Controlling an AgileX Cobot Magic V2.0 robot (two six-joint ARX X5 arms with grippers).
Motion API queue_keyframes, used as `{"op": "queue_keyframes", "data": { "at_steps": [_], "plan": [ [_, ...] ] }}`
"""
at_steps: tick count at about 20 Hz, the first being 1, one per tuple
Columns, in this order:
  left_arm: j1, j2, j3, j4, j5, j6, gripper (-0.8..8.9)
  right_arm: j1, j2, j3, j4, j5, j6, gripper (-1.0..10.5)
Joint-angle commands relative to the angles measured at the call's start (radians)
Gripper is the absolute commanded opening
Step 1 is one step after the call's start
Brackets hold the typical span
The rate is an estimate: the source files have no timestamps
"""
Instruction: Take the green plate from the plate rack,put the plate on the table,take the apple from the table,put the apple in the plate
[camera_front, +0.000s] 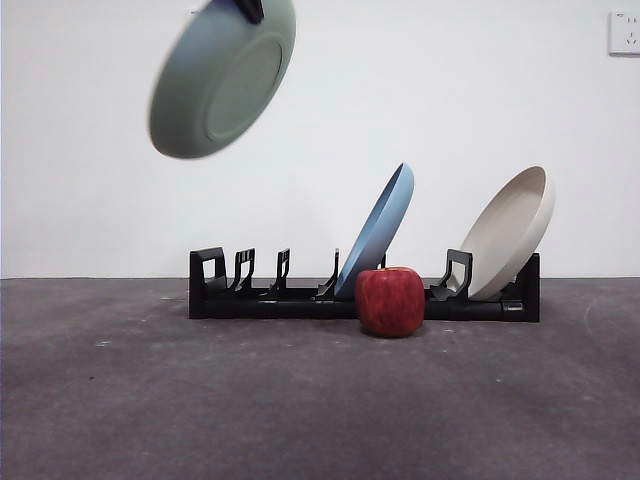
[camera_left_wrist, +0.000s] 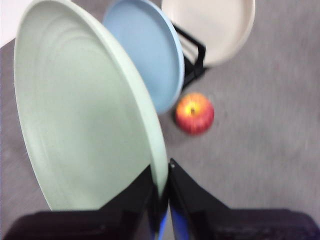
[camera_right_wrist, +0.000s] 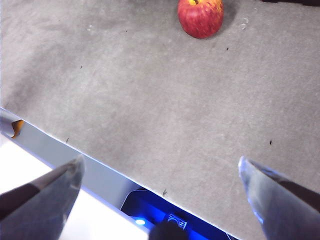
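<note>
The green plate (camera_front: 222, 77) hangs tilted in the air, high at the left of the front view, well above the plate rack (camera_front: 300, 298). My left gripper (camera_left_wrist: 161, 187) is shut on its rim, and the plate (camera_left_wrist: 85, 120) fills much of the left wrist view. The red apple (camera_front: 390, 301) rests on the dark grey table (camera_front: 150, 400) just in front of the rack's middle. It also shows as the apple (camera_left_wrist: 194, 113) and the apple (camera_right_wrist: 200, 17) in the wrist views. My right gripper (camera_right_wrist: 160, 177) is open over the table's near edge, far from the apple.
A blue plate (camera_front: 378, 232) leans in the rack's middle slots and a beige plate (camera_front: 510, 232) leans at its right end. The rack's left slots hold nothing. A wall socket (camera_front: 624, 32) sits high on the right wall.
</note>
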Motion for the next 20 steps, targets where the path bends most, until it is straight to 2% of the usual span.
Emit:
{"op": "queue_keyframes", "data": {
  "at_steps": [1,3,6,9,12,14,20],
  "plan": [
    [-0.107,0.008,0.000,-0.099,-0.146,0.032,-0.08,0.003,0.000,0.002,0.005,0.000,0.007,6.9],
    [-0.190,0.010,-0.031,-0.140,-0.227,0.031,-0.08,0.003,0.000,0.002,0.005,-0.002,0.007,6.9],
    [-0.314,0.010,-0.141,-0.121,-0.321,0.000,-0.08,0.003,-0.001,0.002,0.005,-0.002,0.007,6.9],
    [-0.391,0.015,-0.289,-0.027,-0.342,0.000,-0.08,0.003,-0.001,0.002,0.005,-0.002,0.007,6.9],
    [-0.448,0.051,-0.422,0.083,-0.419,0.001,-0.08,0.003,0.000,0.002,0.005,-0.002,0.011,6.9],
    [-0.469,0.097,-0.473,0.140,-0.418,0.004,-0.08,0.003,0.000,0.002,0.005,-0.002,0.011,6.9],
    [-0.510,0.268,-0.511,0.269,-0.457,0.000,-0.08,0.003,0.000,0.002,0.005,-0.002,0.014,6.9]
  ]
}}
